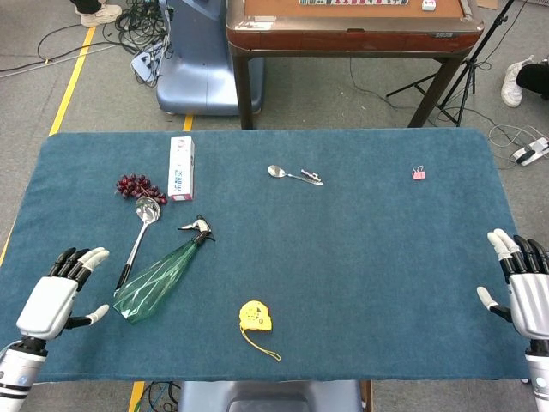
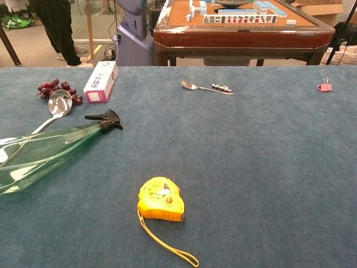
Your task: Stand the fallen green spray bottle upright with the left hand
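Green spray bottle (image 1: 157, 279) lies flat near worktop (image 1: 360, 257) left edge. Left hand (image 1: 53, 300) beside its base, fingers spread, empty. Right hand (image 1: 525, 292) at right edge, fingers apart, empty.

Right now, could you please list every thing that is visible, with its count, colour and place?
spray bottle: 1, green with black nozzle, lying on its side, left part of table
ladle: 1, silver, left of the bottle
grapes: 1 bunch, dark red, far left
box: 1, white and pink, beside the grapes
spoon: 1, silver, far middle
binder clip: 1, pink, far right
tape measure: 1, yellow, near middle
table: 1, blue cloth
left hand: open, over the near left edge
right hand: open, near right edge
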Available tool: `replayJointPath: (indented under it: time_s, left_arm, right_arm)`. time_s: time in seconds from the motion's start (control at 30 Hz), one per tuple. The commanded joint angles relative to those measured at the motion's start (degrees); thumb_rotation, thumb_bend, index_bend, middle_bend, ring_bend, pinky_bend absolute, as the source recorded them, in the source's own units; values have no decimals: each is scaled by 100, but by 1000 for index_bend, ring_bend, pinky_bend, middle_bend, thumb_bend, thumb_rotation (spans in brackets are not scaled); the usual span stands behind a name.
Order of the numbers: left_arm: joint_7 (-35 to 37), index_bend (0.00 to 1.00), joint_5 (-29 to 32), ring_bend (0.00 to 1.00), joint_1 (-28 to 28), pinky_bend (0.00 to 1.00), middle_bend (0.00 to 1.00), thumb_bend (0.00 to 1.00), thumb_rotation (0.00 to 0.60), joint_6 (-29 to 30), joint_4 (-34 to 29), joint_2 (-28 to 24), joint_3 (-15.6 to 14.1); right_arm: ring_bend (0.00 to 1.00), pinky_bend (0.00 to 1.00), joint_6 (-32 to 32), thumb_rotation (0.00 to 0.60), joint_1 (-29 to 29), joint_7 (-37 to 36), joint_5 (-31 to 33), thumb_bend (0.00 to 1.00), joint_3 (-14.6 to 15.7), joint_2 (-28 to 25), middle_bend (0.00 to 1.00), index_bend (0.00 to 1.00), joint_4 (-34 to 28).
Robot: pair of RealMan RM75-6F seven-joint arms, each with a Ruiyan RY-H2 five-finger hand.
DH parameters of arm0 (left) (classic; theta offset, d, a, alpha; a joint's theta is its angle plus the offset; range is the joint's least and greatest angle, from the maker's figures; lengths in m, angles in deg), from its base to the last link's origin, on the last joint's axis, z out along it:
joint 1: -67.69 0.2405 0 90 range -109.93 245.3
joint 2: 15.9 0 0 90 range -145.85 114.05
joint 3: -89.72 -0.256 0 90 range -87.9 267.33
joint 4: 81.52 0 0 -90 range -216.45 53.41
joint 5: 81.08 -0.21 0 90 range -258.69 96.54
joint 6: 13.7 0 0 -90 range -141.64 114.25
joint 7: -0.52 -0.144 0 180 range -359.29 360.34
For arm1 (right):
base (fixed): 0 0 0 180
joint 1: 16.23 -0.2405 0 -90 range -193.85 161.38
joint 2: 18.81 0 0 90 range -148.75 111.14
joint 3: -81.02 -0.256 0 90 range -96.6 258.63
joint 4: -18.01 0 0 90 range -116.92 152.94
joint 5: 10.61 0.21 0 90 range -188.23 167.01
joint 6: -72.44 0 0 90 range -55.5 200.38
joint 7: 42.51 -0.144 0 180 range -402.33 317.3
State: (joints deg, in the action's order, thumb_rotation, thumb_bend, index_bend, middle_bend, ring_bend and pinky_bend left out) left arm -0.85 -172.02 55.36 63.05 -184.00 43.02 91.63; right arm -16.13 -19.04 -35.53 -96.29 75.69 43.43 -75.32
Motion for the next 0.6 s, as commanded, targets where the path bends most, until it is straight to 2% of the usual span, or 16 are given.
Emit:
replayJointPath:
  time_s: [0.03,0.37,0.6]
  left_arm:
    - [8,109,-137,99,-134,31,114,227,600,-151,-67,32,-38]
    - [-62,63,-312,80,-491,31,114,227,600,-574,-289,105,-91]
    - [-391,15,-156,74,-667,31,101,210,600,-890,-358,212,-111]
  right_arm:
    - [67,107,1,600,-3,10,-6,204,-1,-12,121,96,-14]
    - [67,107,-1,600,4,8,-1,204,0,-37,121,96,-58]
    - [67,107,8,600,10,-22,6,204,7,-38,121,96,-43]
